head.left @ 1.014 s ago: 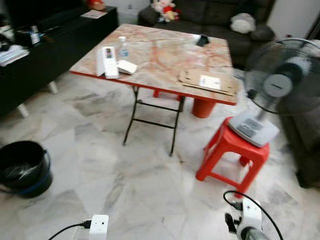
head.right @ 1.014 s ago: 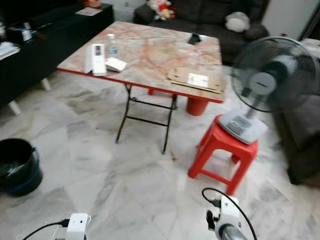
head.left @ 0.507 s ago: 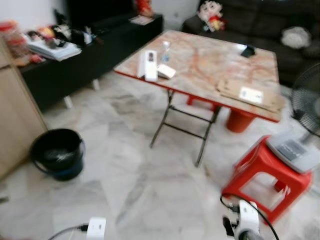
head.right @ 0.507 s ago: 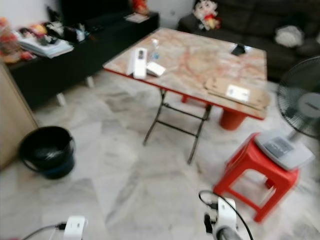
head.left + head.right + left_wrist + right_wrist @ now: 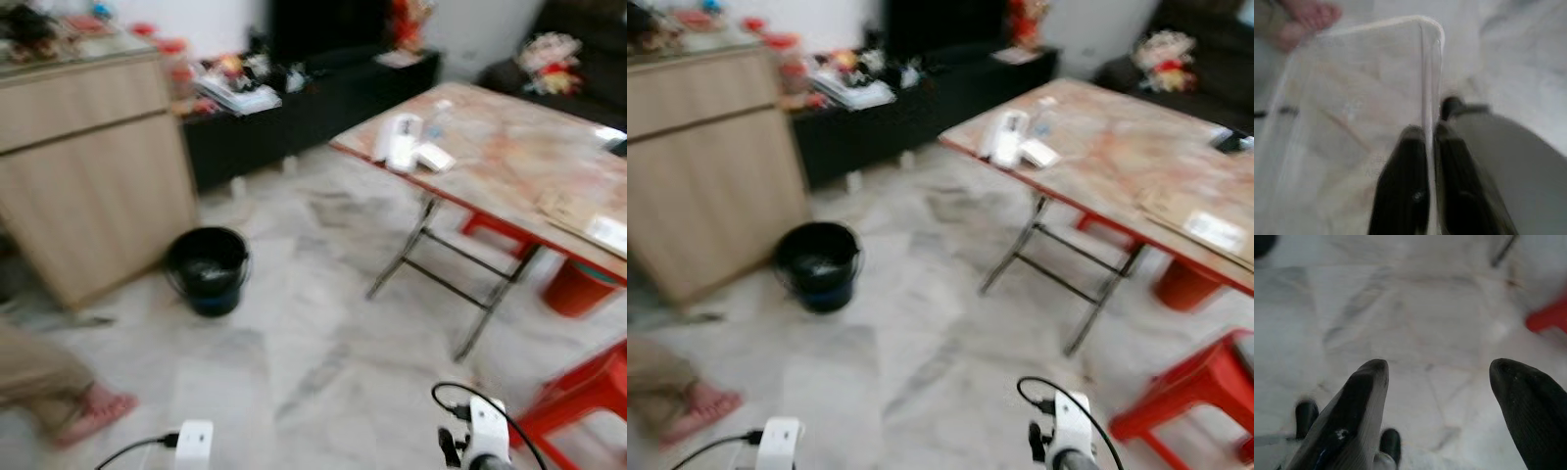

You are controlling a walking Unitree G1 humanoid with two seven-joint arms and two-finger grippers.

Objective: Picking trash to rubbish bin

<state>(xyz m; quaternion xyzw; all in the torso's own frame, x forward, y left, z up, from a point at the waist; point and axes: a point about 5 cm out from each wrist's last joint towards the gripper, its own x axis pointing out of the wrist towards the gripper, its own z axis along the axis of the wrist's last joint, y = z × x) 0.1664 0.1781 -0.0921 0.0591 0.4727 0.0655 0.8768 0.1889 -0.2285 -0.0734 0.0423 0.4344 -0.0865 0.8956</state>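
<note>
The black rubbish bin stands on the marble floor beside a wooden cabinet, ahead and to my left. In the left wrist view my left gripper is shut on the edge of a clear plastic container, which hangs in front of the fingers. My right gripper is open above bare floor, with nothing between its fingers. Both arms are low, and their wrists poke in at the bottom edge of the eye views. The picture is blurred.
A folding table with white items and cardboard stands to the right, a red stool near my right arm. A wooden cabinet and black bench line the left. A person's bare foot is at my left.
The camera has swung left: the bin has shifted from the left edge toward the middle. The cabinet and a person's foot have come into view; the fan has left it.
</note>
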